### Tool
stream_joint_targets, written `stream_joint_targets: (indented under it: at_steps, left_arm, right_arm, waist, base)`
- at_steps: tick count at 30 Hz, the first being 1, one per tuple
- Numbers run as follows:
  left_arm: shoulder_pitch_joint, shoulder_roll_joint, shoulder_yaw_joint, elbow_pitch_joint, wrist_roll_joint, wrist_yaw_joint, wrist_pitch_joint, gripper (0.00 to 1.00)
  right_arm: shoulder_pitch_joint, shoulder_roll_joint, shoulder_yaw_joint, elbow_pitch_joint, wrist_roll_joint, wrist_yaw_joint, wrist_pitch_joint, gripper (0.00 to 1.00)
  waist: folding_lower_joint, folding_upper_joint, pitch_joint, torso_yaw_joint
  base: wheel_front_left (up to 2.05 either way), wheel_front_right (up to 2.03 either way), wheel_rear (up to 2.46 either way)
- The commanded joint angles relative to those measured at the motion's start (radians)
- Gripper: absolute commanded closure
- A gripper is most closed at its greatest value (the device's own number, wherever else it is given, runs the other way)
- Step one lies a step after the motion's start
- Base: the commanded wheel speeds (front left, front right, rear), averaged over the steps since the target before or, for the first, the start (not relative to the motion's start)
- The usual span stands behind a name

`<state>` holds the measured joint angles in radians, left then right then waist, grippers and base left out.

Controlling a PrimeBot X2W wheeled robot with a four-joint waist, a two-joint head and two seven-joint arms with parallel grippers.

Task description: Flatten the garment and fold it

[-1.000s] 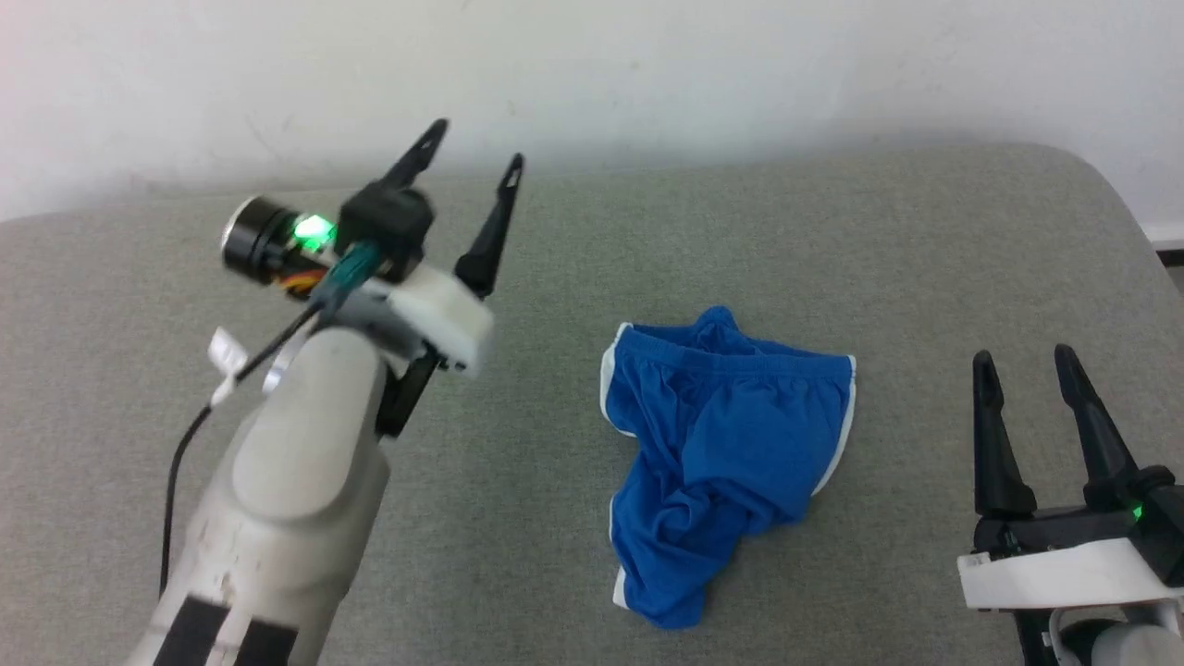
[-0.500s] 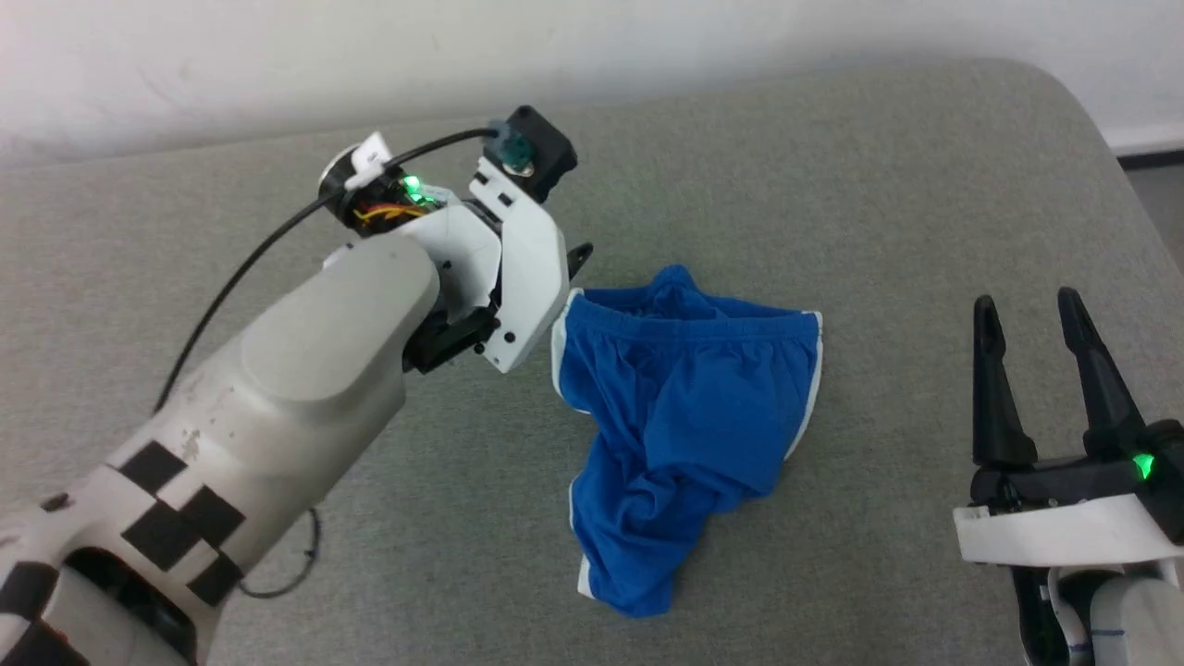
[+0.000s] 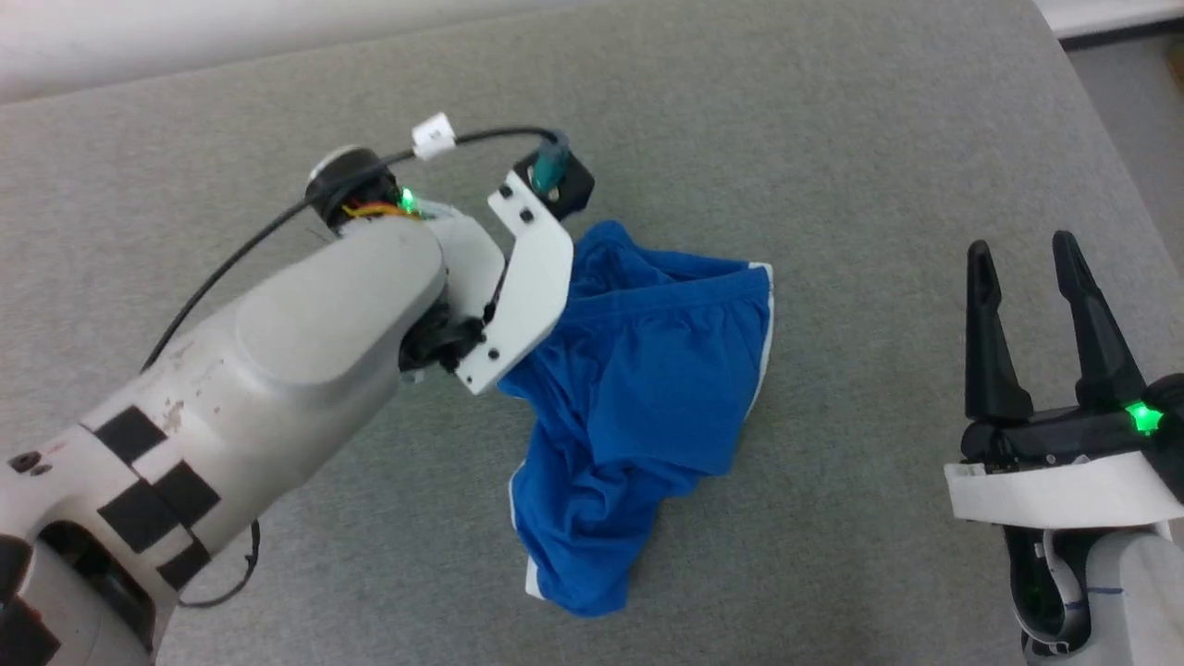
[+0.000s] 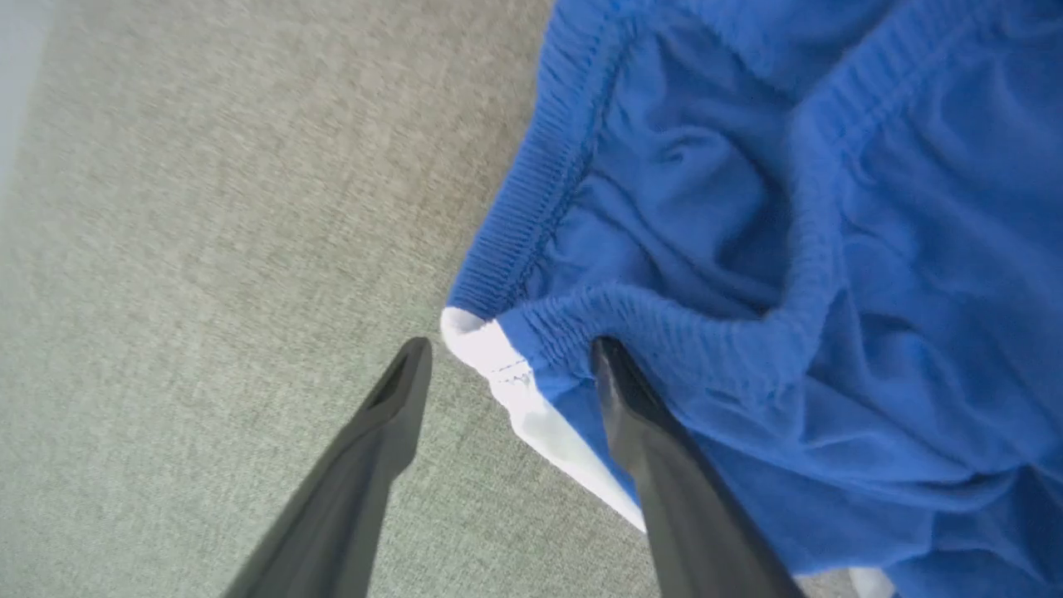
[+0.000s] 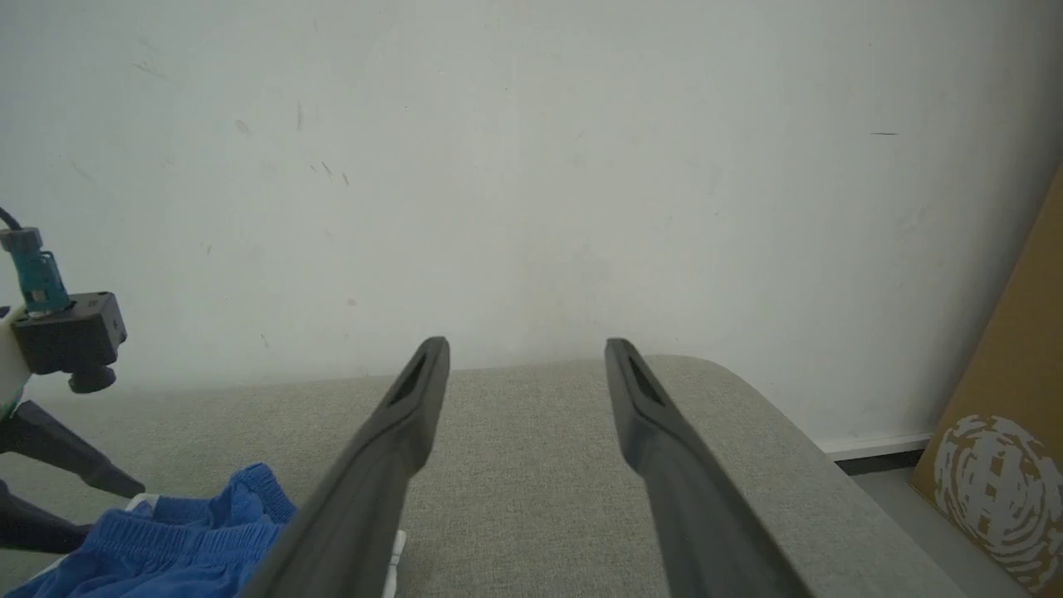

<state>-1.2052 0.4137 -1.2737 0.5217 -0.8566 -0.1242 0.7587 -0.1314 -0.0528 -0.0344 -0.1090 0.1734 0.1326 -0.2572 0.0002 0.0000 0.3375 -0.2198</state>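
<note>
On grey cloth, the garment (image 3: 638,407) lies crumpled.

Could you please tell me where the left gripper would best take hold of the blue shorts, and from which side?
Probably the waistband corner of the shorts, where gathered elastic meets white trim: a thick edge at the heap's left. Come down from the bare grey cushion side; the left gripper's open fingers straddle that corner.
</note>
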Motion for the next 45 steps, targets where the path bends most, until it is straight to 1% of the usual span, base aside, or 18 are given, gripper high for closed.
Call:
stream_joint_targets:
  at_steps: [1,5,6,7,10,15,17,20,24,26,30,35,37,40,44,45]
  left_arm:
    - [0.034,0.007,-0.006,-0.022,0.024,-0.006,0.038,0.0]
    - [0.085,0.035,-0.006,-0.079,0.054,-0.006,0.114,0.01]
    - [0.088,0.041,-0.006,-0.089,0.056,-0.006,0.116,0.84]
    - [0.09,0.046,-0.006,-0.099,0.058,-0.006,0.114,1.0]
    - [0.081,0.054,-0.006,-0.124,0.059,-0.006,0.067,1.0]
    - [0.048,0.069,-0.006,-0.137,0.001,-0.006,-0.134,1.0]
    - [0.041,0.089,-0.006,-0.136,-0.026,-0.006,-0.218,1.0]
    - [0.041,0.137,-0.006,-0.121,-0.031,-0.006,-0.32,1.0]
    - [0.075,0.201,0.011,-0.078,-0.059,-0.006,-0.432,1.0]
    - [0.104,0.233,0.024,-0.054,-0.071,-0.001,-0.47,1.0]
    - [0.187,0.289,0.036,0.001,-0.098,0.026,-0.527,1.0]
    - [0.321,0.323,0.05,0.084,-0.167,0.072,-0.568,1.0]
    - [0.371,0.323,0.047,0.119,-0.186,0.081,-0.574,1.0]
    - [0.435,0.306,0.053,0.156,-0.227,0.081,-0.59,1.0]
    - [0.467,0.279,0.067,0.182,-0.25,0.084,-0.629,1.0]
    - [0.47,0.27,0.076,0.189,-0.254,0.087,-0.653,0.75]
  right_arm:
    - [-0.019,0.003,-0.001,0.002,0.01,-0.002,-0.005,0.0]
    - [-0.025,0.003,-0.006,0.004,0.014,-0.002,-0.005,0.0]
    - [-0.025,0.003,-0.01,0.004,0.013,-0.002,-0.005,0.0]
    - [-0.024,0.003,-0.014,0.004,0.011,-0.002,-0.005,0.0]
    - [-0.023,0.003,-0.02,0.004,-0.003,-0.002,-0.005,0.0]
    - [-0.005,0.003,-0.031,0.003,-0.032,-0.002,-0.005,0.0]
    - [0.008,0.003,-0.036,0.001,-0.042,-0.002,-0.005,0.0]
    - [0.029,0.003,-0.039,0.001,-0.054,-0.002,-0.005,0.0]
    - [0.058,0.003,-0.039,0.001,-0.063,-0.002,-0.005,0.0]
    - [0.07,0.003,-0.037,0.001,-0.067,-0.002,-0.005,0.0]
    - [0.083,0.003,-0.037,0.001,-0.073,-0.002,-0.005,0.0]
    - [0.092,0.003,-0.034,0.001,-0.08,-0.002,-0.005,0.0]
    - [0.094,0.003,-0.033,0.001,-0.083,-0.002,-0.005,0.0]
    - [0.097,0.003,-0.031,0.005,-0.087,-0.002,-0.005,0.0]
    - [0.104,0.003,-0.031,0.012,-0.089,-0.002,-0.005,0.0]
    - [0.106,0.003,-0.03,0.014,-0.091,-0.002,-0.005,0.0]
  waist:
    - [-0.0002,0.0,0.049,-0.048]
    - [-0.0002,0.0,0.06,-0.052]
    - [-0.0002,0.0,0.061,-0.048]
    - [-0.0002,0.0,0.059,-0.042]
    - [-0.0002,0.0,0.042,-0.014]
    - [-0.0002,0.0,-0.022,0.055]
    - [-0.0002,0.0,-0.049,0.085]
    - [-0.0002,0.0,-0.086,0.128]
    - [-0.0002,0.0,-0.127,0.18]
    - [-0.0002,0.0,-0.142,0.203]
    - [-0.0002,0.0,-0.158,0.235]
    - [-0.0002,0.0,-0.163,0.257]
    - [-0.0002,0.0,-0.163,0.261]
    - [-0.0002,0.0,-0.165,0.263]
    - [-0.0002,0.0,-0.179,0.27]
    - [-0.0002,0.0,-0.186,0.273]
  base:
    - [0.0,0.0,0.0]
    - [0.0,0.0,0.0]
    - [0.0,0.0,0.0]
    - [0.0,0.0,0.0]
    - [0.0,0.0,0.0]
    - [0.0,0.0,0.0]
    - [0.0,0.0,0.0]
    - [0.0,0.0,0.0]
    - [0.0,0.0,0.0]
    - [0.0,0.0,0.0]
    - [0.0,0.0,0.0]
    - [0.0,0.0,0.0]
    - [0.0,0.0,0.0]
    - [0.0,0.0,0.0]
    - [0.0,0.0,0.0]
    - [0.0,0.0,0.0]
